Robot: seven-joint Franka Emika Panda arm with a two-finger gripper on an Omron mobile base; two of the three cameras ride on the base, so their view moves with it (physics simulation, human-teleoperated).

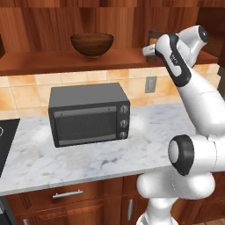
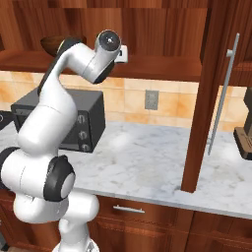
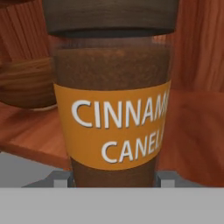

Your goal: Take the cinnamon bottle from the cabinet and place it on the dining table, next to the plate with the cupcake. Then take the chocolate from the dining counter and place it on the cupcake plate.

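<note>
The cinnamon bottle [image 3: 111,96] is found on the plank shelf of the cabinet [image 1: 39,61], upright, with its dark cap uppermost and its long axis vertical. Of the larger things, the cabinet spans the wall above a marble counter [image 1: 145,145], on which a grey toaster oven [image 1: 88,114] stands; a wooden bowl [image 1: 92,44] sits on the same shelf, well apart to the left of the hand in the left base view. The arm is reached up to shelf height, and the gripper [image 3: 114,178] is brought right up to the bottle. In the hand view the bottle is seen straight ahead and very close, its base standing between the two finger tips, whose pads [image 3: 59,178] appear at either side of it. The jaws are set at a middling width about the bottle's body; whether they press on it or merely flank it cannot be told. A withdrawal along the shelf's open front is judged to follow once the grip is sure. On the orange label, white letters can be read: "CINNAM" above "CANEL", both cut off at the edge.
</note>
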